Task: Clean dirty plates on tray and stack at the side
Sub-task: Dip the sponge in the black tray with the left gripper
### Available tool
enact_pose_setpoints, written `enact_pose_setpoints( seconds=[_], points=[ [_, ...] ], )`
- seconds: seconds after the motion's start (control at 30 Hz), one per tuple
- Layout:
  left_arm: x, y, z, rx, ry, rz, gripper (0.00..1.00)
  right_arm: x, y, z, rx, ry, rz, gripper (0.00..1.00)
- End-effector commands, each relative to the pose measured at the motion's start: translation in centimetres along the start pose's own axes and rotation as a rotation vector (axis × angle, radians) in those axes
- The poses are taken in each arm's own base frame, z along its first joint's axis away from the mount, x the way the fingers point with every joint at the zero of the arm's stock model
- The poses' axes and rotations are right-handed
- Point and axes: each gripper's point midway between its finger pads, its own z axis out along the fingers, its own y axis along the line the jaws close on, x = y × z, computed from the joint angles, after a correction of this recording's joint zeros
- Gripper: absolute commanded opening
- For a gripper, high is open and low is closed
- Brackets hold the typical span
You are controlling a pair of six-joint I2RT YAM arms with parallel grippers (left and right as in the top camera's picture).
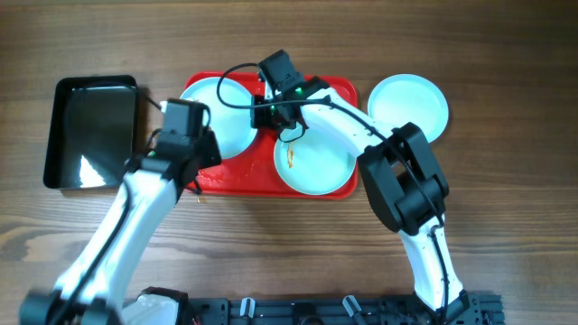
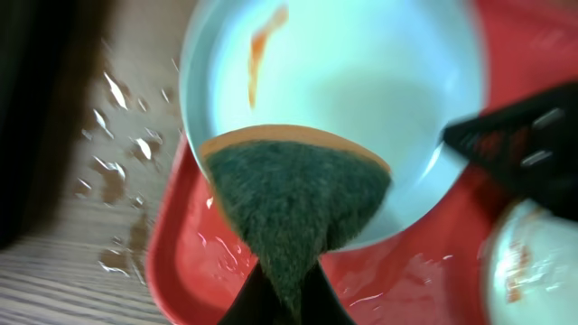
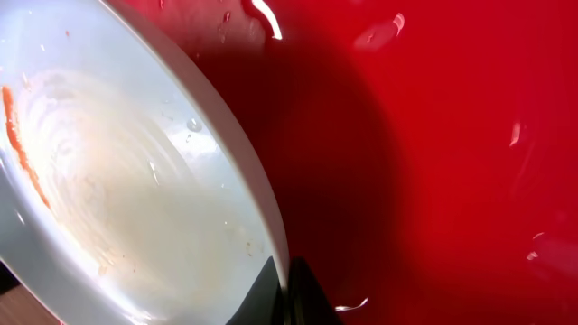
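Red tray (image 1: 237,178), three plates (image 1: 406,106), one sponge (image 2: 298,208) in left end effector (image 2: 287,293), plate rim (image 3: 262,199) in right end effector (image 3: 287,293)

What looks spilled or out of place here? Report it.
Liquid droplets lie on the wooden table just off the tray edge, a spill. The plate under the sponge carries an orange smear.

The tray (image 1: 237,183) was red. The plates (image 1: 408,104) were pale mint-blue with whitish centres; the left plate (image 1: 230,117) and the lower-centre plate (image 1: 316,167) bore orange-brown streaks. The sponge (image 2: 293,199) was dark green with an orange edge. The deep tray (image 1: 90,131) was black; the table (image 1: 506,208) was brown wood grain.
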Motion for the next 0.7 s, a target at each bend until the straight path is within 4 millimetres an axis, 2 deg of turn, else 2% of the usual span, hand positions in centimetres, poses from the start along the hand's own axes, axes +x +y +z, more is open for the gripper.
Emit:
enact_pose_setpoints(
  seconds=[0.0, 0.2, 0.33, 0.47, 0.67],
  points=[
    [-1.6, 1.0, -1.8, -0.007, -0.079, -0.014, 0.04, 0.7, -1.5, 0.8, 0.048, 0.026, 0.027, 0.04],
    [-1.4, 2.2, -0.3, -0.043, -0.042, -0.039, 0.04, 3.3, -1.9, 0.7, 0.08, 0.125, 0.005, 0.04],
    [-2.4, 4.5, 1.2, -0.116, -0.058, -0.087, 0.04, 4.9, -2.0, 0.7, 0.105, 0.177, -0.011, 0.04],
    [-4.5, 8.1, 2.0, -0.162, -0.119, -0.212, 0.04, 5.9, -2.0, 0.7, 0.12, 0.208, -0.011, 0.04],
    [-7.1, 14.9, 1.5, -0.242, -0.232, -0.408, 0.04, 7.0, -1.7, 0.7, 0.133, 0.237, -0.02, 0.04]
  ],
)
